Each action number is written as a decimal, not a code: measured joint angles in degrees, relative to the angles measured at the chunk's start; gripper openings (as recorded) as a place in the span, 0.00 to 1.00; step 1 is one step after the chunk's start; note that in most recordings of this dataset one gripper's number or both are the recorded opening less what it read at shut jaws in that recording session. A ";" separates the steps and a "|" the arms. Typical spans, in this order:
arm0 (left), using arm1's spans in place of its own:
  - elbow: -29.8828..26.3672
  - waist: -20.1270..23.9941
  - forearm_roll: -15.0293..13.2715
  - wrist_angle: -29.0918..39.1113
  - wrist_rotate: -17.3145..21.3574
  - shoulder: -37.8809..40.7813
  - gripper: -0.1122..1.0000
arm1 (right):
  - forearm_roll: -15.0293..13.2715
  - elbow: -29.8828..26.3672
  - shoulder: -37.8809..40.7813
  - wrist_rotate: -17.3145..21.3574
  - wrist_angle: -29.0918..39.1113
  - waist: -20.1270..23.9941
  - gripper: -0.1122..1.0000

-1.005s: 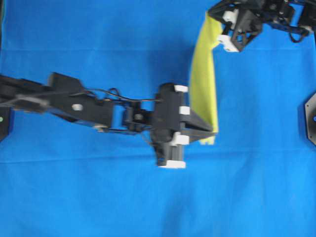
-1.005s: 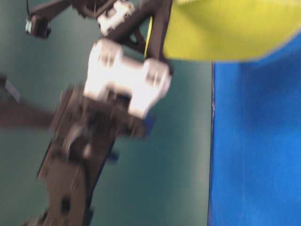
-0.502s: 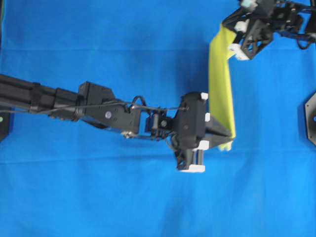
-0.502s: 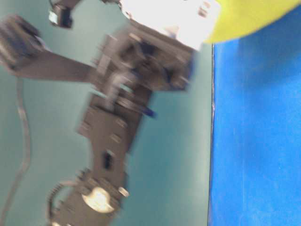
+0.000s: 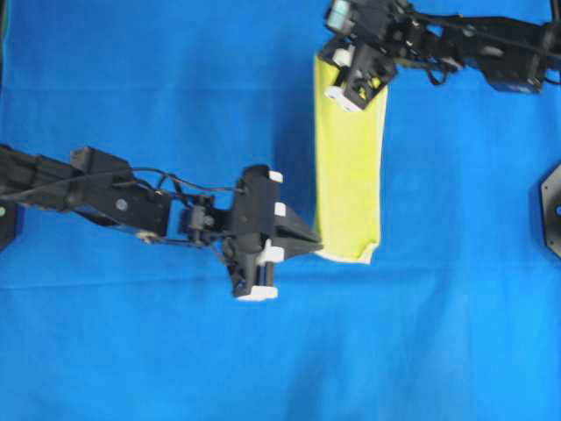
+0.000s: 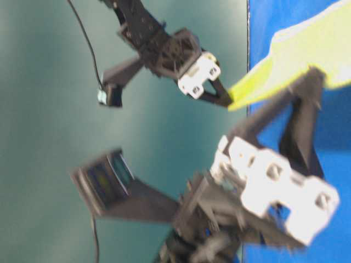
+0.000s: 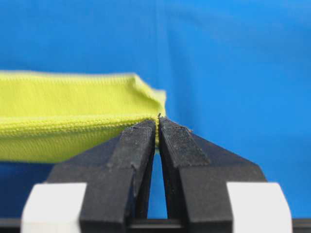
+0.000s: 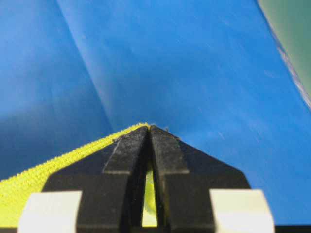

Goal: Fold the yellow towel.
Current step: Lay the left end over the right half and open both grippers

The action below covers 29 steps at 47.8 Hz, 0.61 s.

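Note:
The yellow towel (image 5: 351, 167) lies as a long narrow strip running from the far side toward the near side on the blue cloth. My left gripper (image 5: 316, 245) is shut on the strip's near left corner. In the left wrist view its fingertips (image 7: 146, 127) pinch the hemmed corner of the towel (image 7: 68, 121), which shows two layers. My right gripper (image 5: 340, 72) is shut on the far left corner. In the right wrist view the towel's edge (image 8: 43, 172) runs off to the left of the shut gripper (image 8: 149, 128). At table level both grippers (image 6: 226, 102) (image 6: 311, 82) hold the towel (image 6: 307, 46) slightly raised.
Blue cloth (image 5: 175, 351) covers the whole work surface. A black arm base (image 5: 550, 209) sits at the right edge and another (image 5: 7, 219) at the left edge. At table level the cloth ends at a straight edge (image 6: 248, 137) against a teal background.
Both grippers have carried the towel to the left across the cloth. The strip now looks wider and flatter than half a second ago.

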 measured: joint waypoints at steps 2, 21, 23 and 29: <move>0.97 -0.18 0.00 -0.09 -0.35 -0.35 0.13 | -0.09 -0.70 0.62 0.00 0.00 0.26 0.12; 2.72 -0.62 0.00 -0.09 -0.62 -1.14 0.13 | -0.09 -1.93 2.02 0.00 -0.35 1.41 0.12; 2.72 -0.62 -0.09 0.00 -0.62 -1.14 0.14 | -0.09 -1.93 2.11 0.00 -0.35 1.41 0.13; 2.46 -1.41 0.00 0.44 -0.70 -1.14 0.42 | -0.09 -1.93 2.37 0.00 -0.35 1.14 0.34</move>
